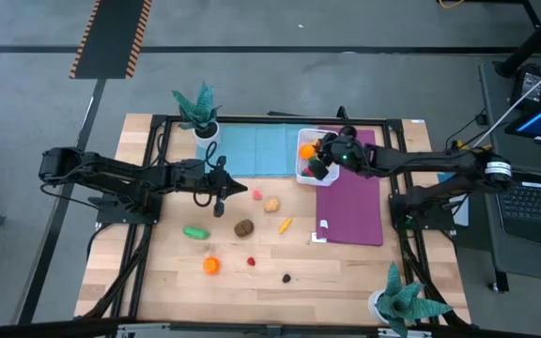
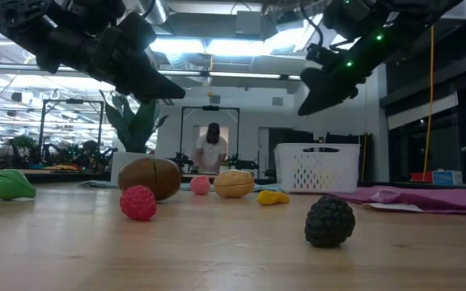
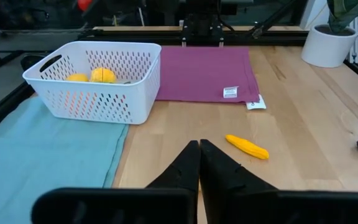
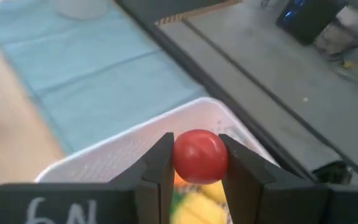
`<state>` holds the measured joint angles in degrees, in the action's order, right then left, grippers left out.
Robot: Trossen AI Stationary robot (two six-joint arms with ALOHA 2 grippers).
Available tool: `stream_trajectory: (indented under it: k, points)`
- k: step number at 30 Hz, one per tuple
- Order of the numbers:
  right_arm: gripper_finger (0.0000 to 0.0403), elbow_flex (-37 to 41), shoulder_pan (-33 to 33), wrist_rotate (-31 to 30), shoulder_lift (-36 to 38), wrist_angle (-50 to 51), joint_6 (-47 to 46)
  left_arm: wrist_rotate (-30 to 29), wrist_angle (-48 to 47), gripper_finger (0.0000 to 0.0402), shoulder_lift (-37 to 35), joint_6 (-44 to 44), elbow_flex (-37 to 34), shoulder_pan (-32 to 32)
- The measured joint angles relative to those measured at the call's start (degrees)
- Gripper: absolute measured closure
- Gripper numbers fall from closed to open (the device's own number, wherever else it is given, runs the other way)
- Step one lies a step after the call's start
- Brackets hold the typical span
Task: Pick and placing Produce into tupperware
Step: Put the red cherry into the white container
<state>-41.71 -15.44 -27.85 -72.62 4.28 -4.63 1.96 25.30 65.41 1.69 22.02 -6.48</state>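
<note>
Our right gripper (image 4: 196, 163) pinches a red ball (image 4: 199, 155) just above the white basket (image 1: 309, 172) at the upper middle of the high view, so we judge the next move is letting go, while our left gripper (image 3: 199, 167), pressed together and empty, waits near the pieces on the table (image 1: 346, 272).

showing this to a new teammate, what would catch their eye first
Most striking is the right pincer gripping a round red toy fruit directly above the white perforated plastic basket, which already holds orange and yellow pieces. The left pincer hangs shut and empty over the wooden table, where small toy produce lies scattered.
</note>
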Motion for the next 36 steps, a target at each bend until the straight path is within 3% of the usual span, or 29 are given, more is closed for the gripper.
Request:
stream_trajectory:
  k: [11,17,21,36]
  points:
    - [0.0297,-0.2,-0.1,13.4,1.5,7.4,-1.3,0.0,-0.2,0.0382,0.0,-0.6,0.0,0.0]
    - [0.0297,-3.5,-0.9,15.7,1.5,15.8,-2.7,0.1,-0.2,0.0368,0.0,-1.2,0.0,0.0]
    - [0.0297,-5.8,-2.1,20.3,1.5,19.9,-2.8,0.1,-0.2,0.0361,0.0,-1.2,0.0,0.0]
    - [0.0297,-6.3,-4.0,21.5,0.5,20.9,-1.2,0.1,-0.4,0.0334,0.0,-1.1,0.0,0.0]
